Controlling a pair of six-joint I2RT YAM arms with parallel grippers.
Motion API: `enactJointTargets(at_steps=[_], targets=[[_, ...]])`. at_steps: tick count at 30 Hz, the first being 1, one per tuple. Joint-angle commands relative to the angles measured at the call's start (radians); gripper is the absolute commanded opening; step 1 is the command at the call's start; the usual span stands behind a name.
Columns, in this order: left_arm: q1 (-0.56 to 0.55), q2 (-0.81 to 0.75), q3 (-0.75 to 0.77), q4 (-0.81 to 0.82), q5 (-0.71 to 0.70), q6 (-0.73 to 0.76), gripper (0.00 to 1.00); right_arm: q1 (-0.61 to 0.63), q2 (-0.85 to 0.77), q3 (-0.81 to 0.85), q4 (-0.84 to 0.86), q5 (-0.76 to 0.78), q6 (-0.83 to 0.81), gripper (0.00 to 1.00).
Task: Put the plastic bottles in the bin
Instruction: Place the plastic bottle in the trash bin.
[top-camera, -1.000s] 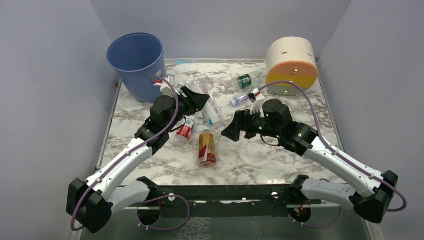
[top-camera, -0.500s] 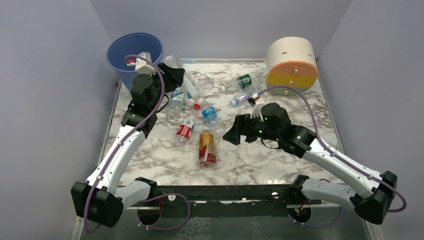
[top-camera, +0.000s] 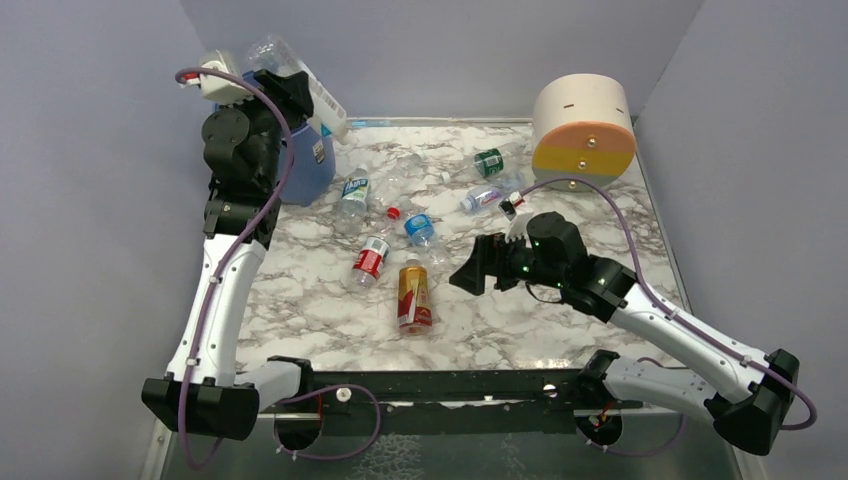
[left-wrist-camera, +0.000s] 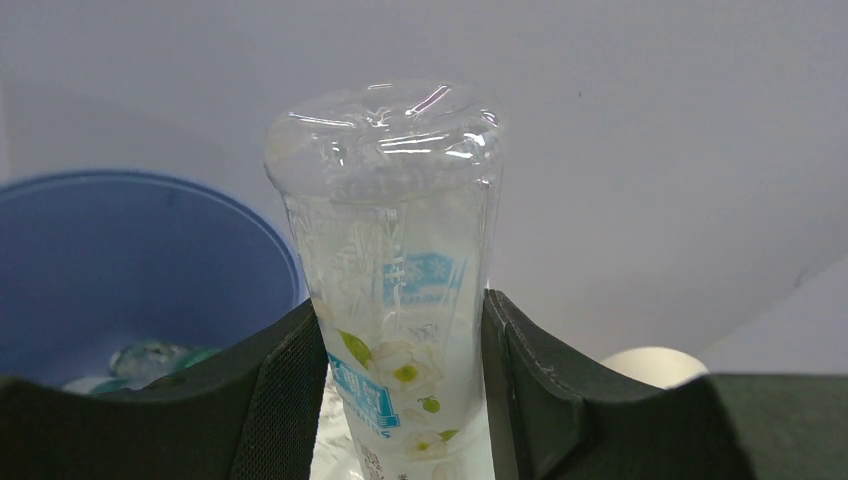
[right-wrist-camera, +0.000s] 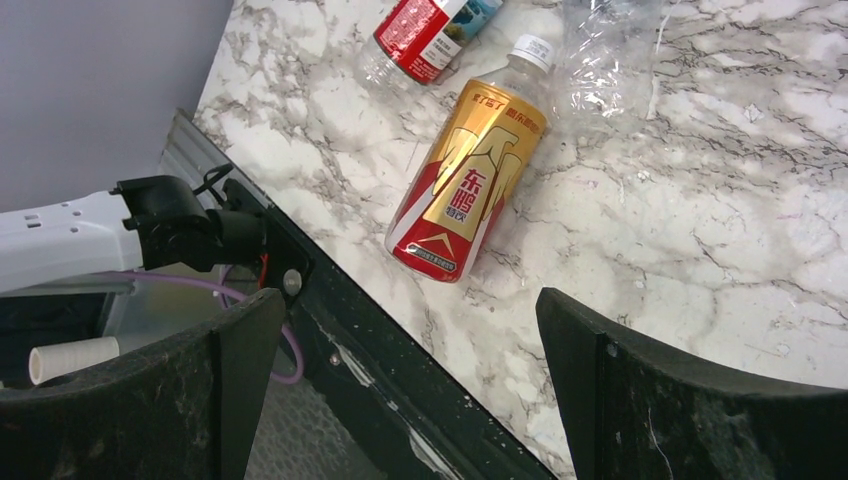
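Note:
My left gripper (top-camera: 288, 86) is raised high at the back left, shut on a clear plastic bottle (top-camera: 322, 98) with a blue and flower-printed label (left-wrist-camera: 395, 300). It holds the bottle beside and above the blue bin (top-camera: 303, 172), whose rim (left-wrist-camera: 140, 190) lies to the left in the left wrist view. A bottle (left-wrist-camera: 150, 358) lies inside the bin. My right gripper (top-camera: 473, 270) hovers open over the table, right of the amber red-labelled bottle (top-camera: 413, 295) (right-wrist-camera: 465, 190). Other bottles lie on the marble: red label (top-camera: 371, 258), blue label (top-camera: 418, 228), green label (top-camera: 487, 162).
The cream-orange-yellow drum (top-camera: 583, 130) stands at the back right. More bottles (top-camera: 353, 190) (top-camera: 483, 197) and a crumpled clear one (right-wrist-camera: 600, 70) lie mid-table. The black front rail (right-wrist-camera: 400, 350) borders the near edge. Grey walls enclose three sides.
My left arm has lifted the clear bottle off the table and swung it up and left to the bin. My right gripper has drifted slightly nearer, still open.

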Motion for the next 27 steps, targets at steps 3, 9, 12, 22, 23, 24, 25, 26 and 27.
enactJointTargets(at_steps=[3,9,12,22,23,24,25,26,27], targets=[[0.032,0.002,0.06,0.048,-0.151,0.193,0.47,0.005,-0.032,-0.013,0.004,0.013,0.001,1.0],[0.07,0.057,0.125,0.077,-0.22,0.326,0.47,0.005,-0.043,-0.017,-0.008,0.02,-0.004,0.99],[0.092,0.106,0.179,0.061,-0.23,0.366,0.47,0.005,-0.049,-0.021,-0.009,0.024,-0.004,1.0],[0.271,0.277,0.287,-0.024,-0.108,0.287,0.47,0.005,-0.061,-0.026,-0.026,0.039,-0.007,1.0],[0.289,0.292,0.295,-0.028,-0.098,0.273,0.47,0.005,-0.06,-0.027,-0.025,0.04,-0.007,1.0],[0.305,0.309,0.302,-0.035,-0.095,0.26,0.46,0.005,-0.058,-0.027,-0.026,0.04,-0.008,0.99],[0.316,0.325,0.311,-0.042,-0.098,0.252,0.46,0.005,-0.056,-0.026,-0.026,0.039,-0.009,0.99],[0.324,0.343,0.323,-0.054,-0.097,0.244,0.46,0.005,-0.053,-0.024,-0.024,0.036,-0.009,0.99],[0.331,0.362,0.339,-0.067,-0.09,0.235,0.46,0.005,-0.05,-0.024,-0.023,0.035,-0.009,0.99]])
